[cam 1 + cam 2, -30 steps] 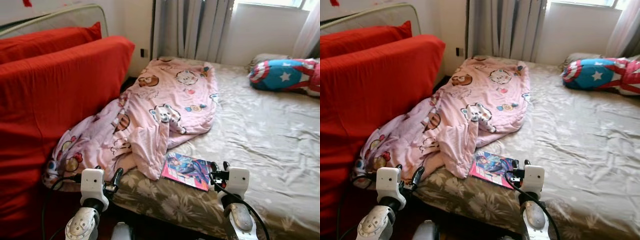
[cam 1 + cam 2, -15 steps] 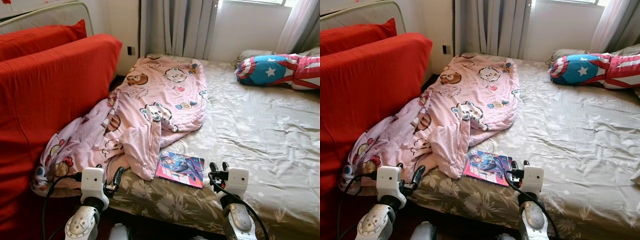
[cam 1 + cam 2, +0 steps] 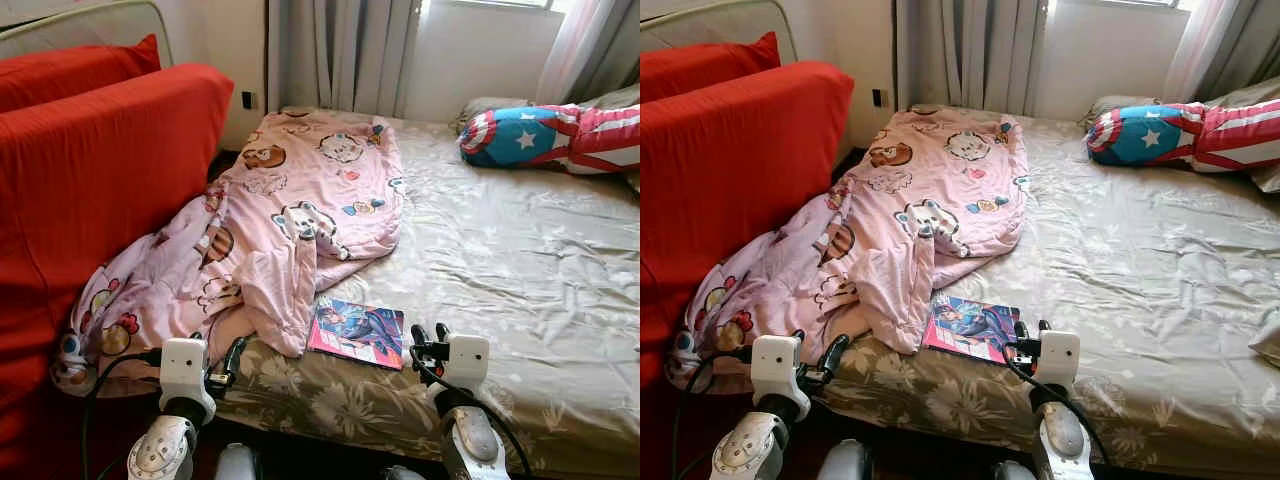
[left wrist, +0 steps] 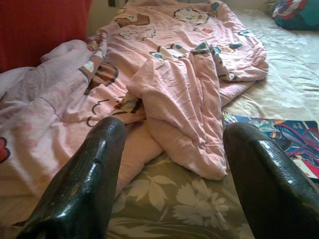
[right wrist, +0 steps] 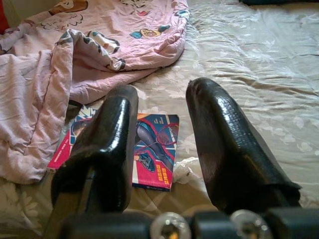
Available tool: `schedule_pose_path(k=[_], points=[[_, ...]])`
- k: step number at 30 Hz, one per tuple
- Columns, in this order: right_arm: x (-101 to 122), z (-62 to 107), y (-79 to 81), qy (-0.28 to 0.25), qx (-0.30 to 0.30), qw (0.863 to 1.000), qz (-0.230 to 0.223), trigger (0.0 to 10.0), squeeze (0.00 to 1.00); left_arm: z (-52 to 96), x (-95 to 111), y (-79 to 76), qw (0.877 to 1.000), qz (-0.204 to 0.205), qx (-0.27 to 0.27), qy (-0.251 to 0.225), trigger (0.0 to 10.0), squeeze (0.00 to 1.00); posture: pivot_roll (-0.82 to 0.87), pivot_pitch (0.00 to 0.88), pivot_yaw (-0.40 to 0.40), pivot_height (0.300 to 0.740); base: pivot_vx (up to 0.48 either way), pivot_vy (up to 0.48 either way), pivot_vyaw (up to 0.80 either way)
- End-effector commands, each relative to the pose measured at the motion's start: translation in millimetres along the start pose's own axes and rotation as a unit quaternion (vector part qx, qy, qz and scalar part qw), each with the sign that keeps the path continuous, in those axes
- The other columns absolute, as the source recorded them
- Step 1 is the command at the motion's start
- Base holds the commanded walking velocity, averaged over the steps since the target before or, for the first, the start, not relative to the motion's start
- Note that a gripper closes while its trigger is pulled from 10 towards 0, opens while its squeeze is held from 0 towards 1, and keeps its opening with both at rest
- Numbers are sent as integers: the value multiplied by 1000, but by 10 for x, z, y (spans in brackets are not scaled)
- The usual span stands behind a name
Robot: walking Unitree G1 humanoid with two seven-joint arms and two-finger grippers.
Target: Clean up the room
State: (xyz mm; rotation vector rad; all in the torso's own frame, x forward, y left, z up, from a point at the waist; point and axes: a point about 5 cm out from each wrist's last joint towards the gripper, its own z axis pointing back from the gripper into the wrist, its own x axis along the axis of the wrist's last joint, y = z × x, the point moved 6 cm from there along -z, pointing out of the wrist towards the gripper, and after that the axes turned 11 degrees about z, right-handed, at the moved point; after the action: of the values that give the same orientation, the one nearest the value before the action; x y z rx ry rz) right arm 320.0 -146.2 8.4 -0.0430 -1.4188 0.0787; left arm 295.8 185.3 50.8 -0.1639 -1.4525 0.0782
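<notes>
Where blanket (image 3: 290,215) overlaps book (image 3: 358,331): bed (image 3: 520,260).

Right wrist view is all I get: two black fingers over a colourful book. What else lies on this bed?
Observer: A star-patterned cushion lies at the far end, by the window.
Operator: And the pink thing beside the book?
Observer: The pink blanket spills off the bed's edge against a red mattress.
Operator: Is the other hand busy?
Observer: No, the left gripper is open and empty before the blanket; the right gripper is open too.
</notes>
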Motion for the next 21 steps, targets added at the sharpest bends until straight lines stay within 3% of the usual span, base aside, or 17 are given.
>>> schedule_pose_path(k=[1, 21], points=[[-2, -8, 11, 1, 4, 1000, -3, 10000, 0, -13, -10, -12, 1000, 3, -2, 3, 10000, 0, 82, 0, -72, 626, 0, 0, 0], [-10, -5, 43, 1, 19, 1000, 4, 10000, 0, -8, -6, 7, 1000, 6, 3, 0, 10000, 0, 80, 0, -73, 626, 261, 0, 26]])
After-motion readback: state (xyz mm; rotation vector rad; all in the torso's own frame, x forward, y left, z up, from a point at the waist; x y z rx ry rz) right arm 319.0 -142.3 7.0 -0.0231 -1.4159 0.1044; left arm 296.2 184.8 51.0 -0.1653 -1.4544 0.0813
